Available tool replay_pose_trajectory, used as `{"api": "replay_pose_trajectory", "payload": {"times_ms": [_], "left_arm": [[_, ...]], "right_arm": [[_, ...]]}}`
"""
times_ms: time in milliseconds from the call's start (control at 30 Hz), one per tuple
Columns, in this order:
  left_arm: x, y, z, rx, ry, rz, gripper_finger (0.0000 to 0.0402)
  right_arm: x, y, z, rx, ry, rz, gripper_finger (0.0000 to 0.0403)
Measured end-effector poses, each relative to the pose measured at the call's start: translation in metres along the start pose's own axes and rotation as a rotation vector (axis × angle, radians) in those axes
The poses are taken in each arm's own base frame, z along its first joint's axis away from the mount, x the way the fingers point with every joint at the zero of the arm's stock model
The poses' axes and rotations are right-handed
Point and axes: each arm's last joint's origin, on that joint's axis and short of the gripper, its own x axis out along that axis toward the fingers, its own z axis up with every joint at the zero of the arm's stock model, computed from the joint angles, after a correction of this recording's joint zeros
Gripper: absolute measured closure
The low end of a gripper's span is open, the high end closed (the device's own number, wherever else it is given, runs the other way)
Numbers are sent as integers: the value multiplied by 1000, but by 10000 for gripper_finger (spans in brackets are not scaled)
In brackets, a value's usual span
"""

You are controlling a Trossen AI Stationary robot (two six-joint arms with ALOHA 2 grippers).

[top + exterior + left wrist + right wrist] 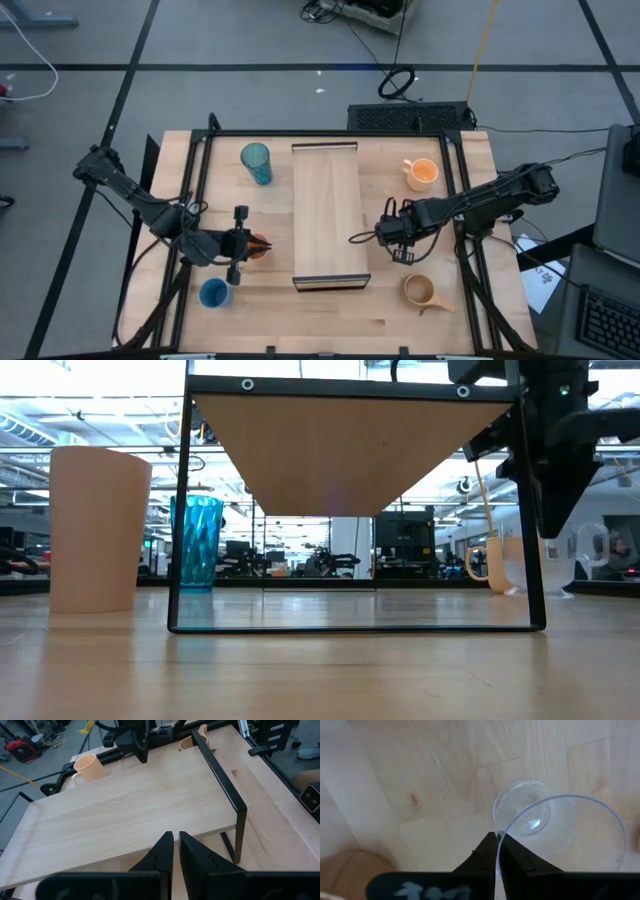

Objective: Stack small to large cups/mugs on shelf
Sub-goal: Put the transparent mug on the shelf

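Note:
The light-wood shelf (325,215) stands mid-table on dark legs. My right gripper (497,840) points down just right of it, shut on the clear glass cup (555,827). My left gripper (175,842) hangs left of the shelf, fingers nearly together, nothing between them. The small orange cup (260,246) stands on the table under it and shows large in the low view (95,530). On their bases stand the teal tumbler (256,162), the blue cup (213,293), the orange handled mug (422,173) and the tan handled mug (420,291). My right gripper pinches the clear cup's thin wall at the rim (506,831), one finger outside and one inside. The fingers come from above, pointing down. The cup is upright with its mouth up; in the low view its foot (600,588) seems to be at table level.
The shelf's dark end frame (220,770) and legs (178,510) stand between the two arms. Bare wooden tabletop (330,320) lies along the near edge. Cables and floor surround the table.

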Motion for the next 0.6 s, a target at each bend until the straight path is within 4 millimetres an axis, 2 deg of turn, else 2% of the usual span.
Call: {"api": "replay_pose_trajectory", "payload": {"times_ms": [100,600], "left_arm": [[0,0,0,0,0,0,369],[0,0,1,-4,-7,-1,369]], "right_arm": [[-12,0,3,7,-40,21,401],[-107,-4,14,98,-149,82,402]]}}
